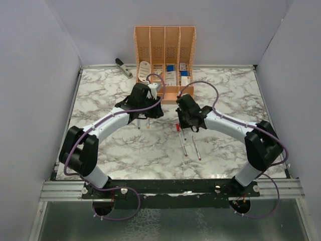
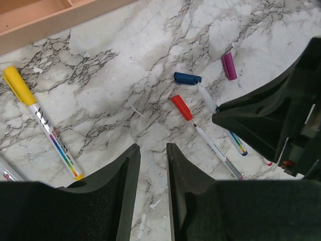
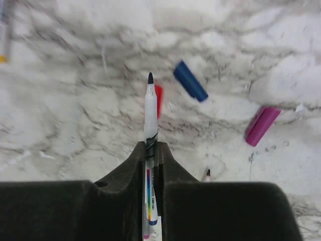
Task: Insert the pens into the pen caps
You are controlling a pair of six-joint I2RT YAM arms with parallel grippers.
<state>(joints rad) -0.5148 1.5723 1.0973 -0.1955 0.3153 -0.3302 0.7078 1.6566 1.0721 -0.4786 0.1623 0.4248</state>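
My right gripper (image 3: 151, 145) is shut on a whitish pen (image 3: 150, 113) with a dark tip pointing forward, held just above the table. Ahead of it lie a blue cap (image 3: 190, 88), a red cap (image 3: 159, 98) partly behind the pen, and a purple cap (image 3: 262, 125). My left gripper (image 2: 153, 148) is open and empty over bare marble. In its view are the blue cap (image 2: 187, 78), the red cap (image 2: 181, 107), the purple cap (image 2: 229, 65), a loose pen (image 2: 216, 149) and a yellow-capped pen (image 2: 42, 123). No green cap shows.
An orange desk organiser (image 1: 164, 50) holding small boxes stands at the back centre, with a grey stapler-like tool (image 1: 124, 68) to its left. Two loose pens (image 1: 189, 146) lie near the right gripper (image 1: 181, 125). The left gripper (image 1: 144, 119) hangs just in front of the organiser.
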